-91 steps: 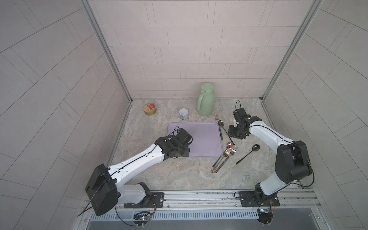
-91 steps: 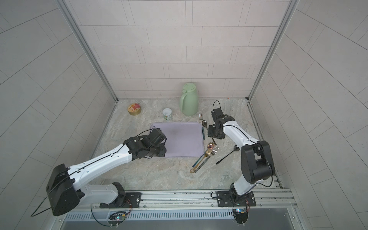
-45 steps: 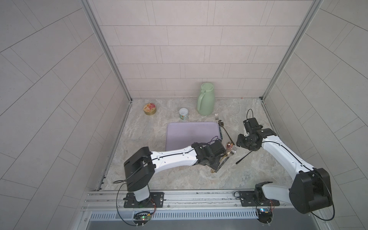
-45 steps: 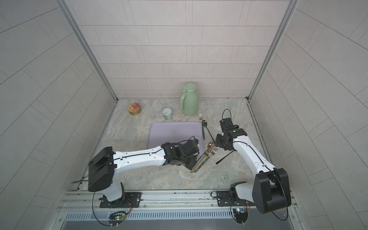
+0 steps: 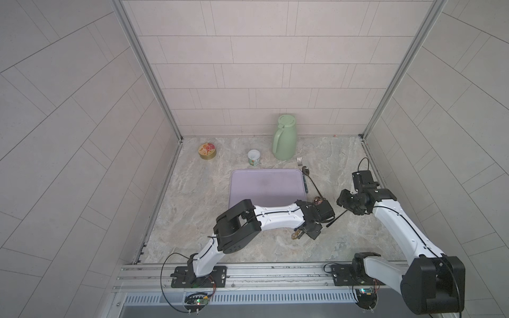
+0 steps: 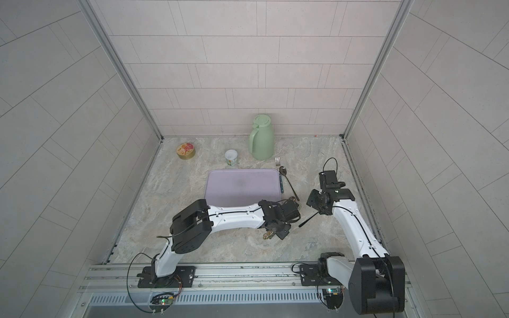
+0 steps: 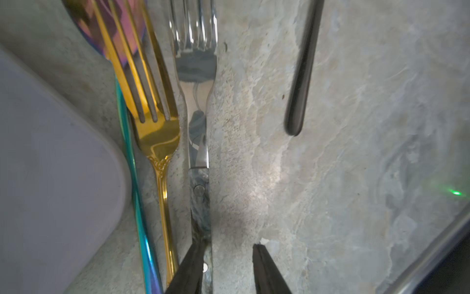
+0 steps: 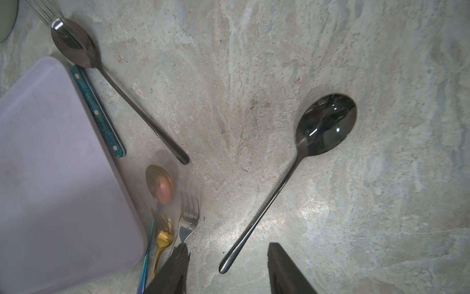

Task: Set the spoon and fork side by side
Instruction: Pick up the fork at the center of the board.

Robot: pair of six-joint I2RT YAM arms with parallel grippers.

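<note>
Left hand (image 5: 310,230) over cutlery (image 5: 296,235), purple tray (image 5: 264,184) nearby

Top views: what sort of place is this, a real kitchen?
Probably a robot test cell dressed as a kitchen corner. Its tiled walls box in a marble-look tabletop; the left arm and right arm stand on a metal rail; a green jug and purple tray serve as props.

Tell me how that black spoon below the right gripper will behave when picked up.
The black spoon looks like rigid polished metal, so it should lift stiff. Its thin glossy handle lies flat on the stone table, so the open right gripper may slip off it. The broad bowl probably makes it head-heavy; held by the tip it may droop.
</note>
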